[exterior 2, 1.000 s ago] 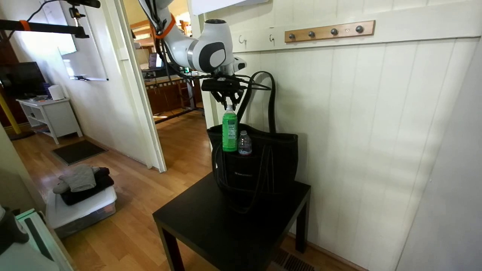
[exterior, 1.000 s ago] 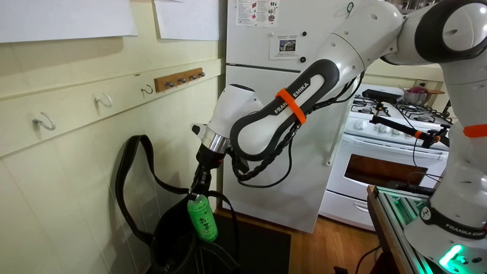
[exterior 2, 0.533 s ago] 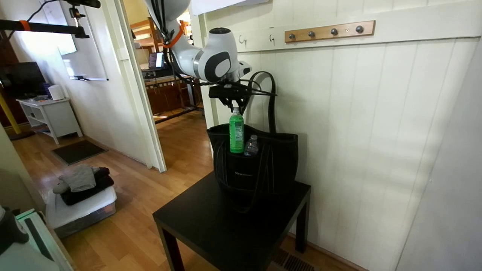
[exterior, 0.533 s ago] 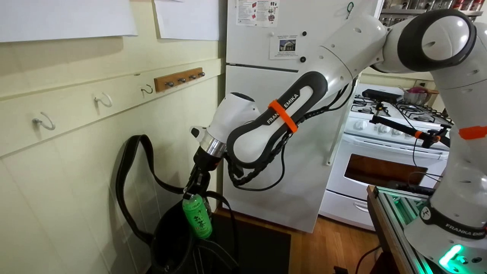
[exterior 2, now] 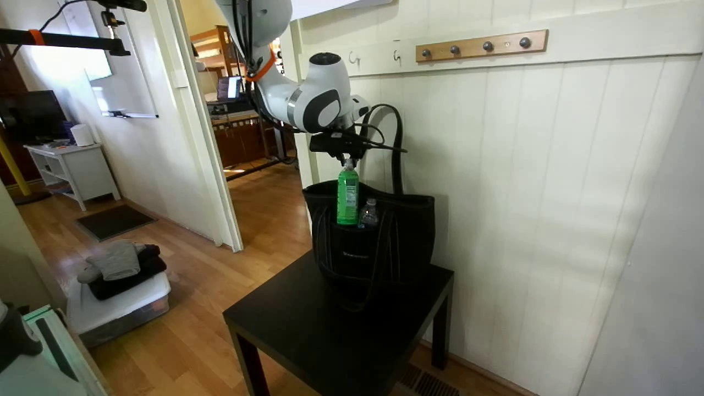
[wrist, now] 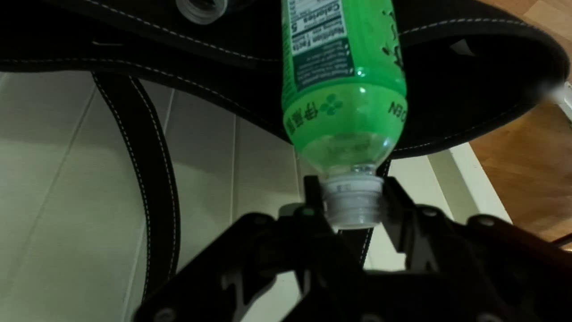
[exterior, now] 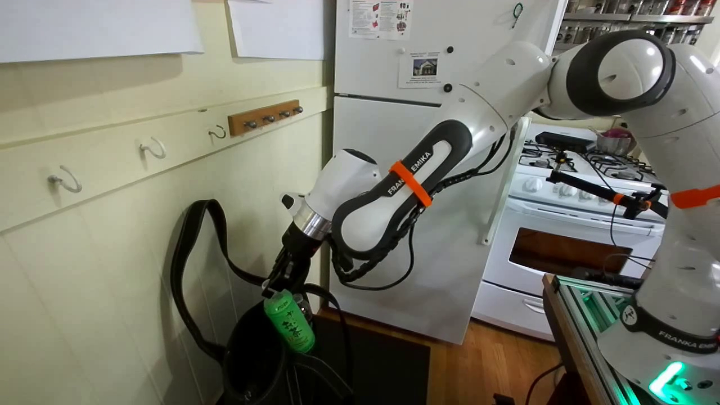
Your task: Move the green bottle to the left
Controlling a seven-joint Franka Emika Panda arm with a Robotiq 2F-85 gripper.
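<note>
In an exterior view my black two-fingered gripper (exterior 2: 348, 160) is holding the small bright green plastic bottle (exterior 2: 347, 201) nearly upright before the black fabric tote bag (exterior 2: 407, 242), which is standing on the low black table (exterior 2: 313, 330); the clear plastic bottle (exterior 2: 369, 214) is leaning just to its right in this view, so I am judging the rightward move to be well along; whether the green base is touching the bag I cannot tell; pale lettering (exterior 2: 356, 254) on the bag is proving too small for reading.

In an exterior view the green bottle is tilting, its printed label (exterior: 292, 324) showing dark Japanese characters; FRAN and EMIKA are running along my white and black arm (exterior: 365, 225), the orange band (exterior: 411, 183) covering the letters between and probably keeping the black cables (exterior: 458, 180) tidy.

In the wrist view my black fingers (wrist: 395, 192) are pinching the whitish cap (wrist: 353, 203), presumably because that narrow top is suiting the grip; upside down, the label is reading "Nutrition Facts" and "Calories 5".
</note>
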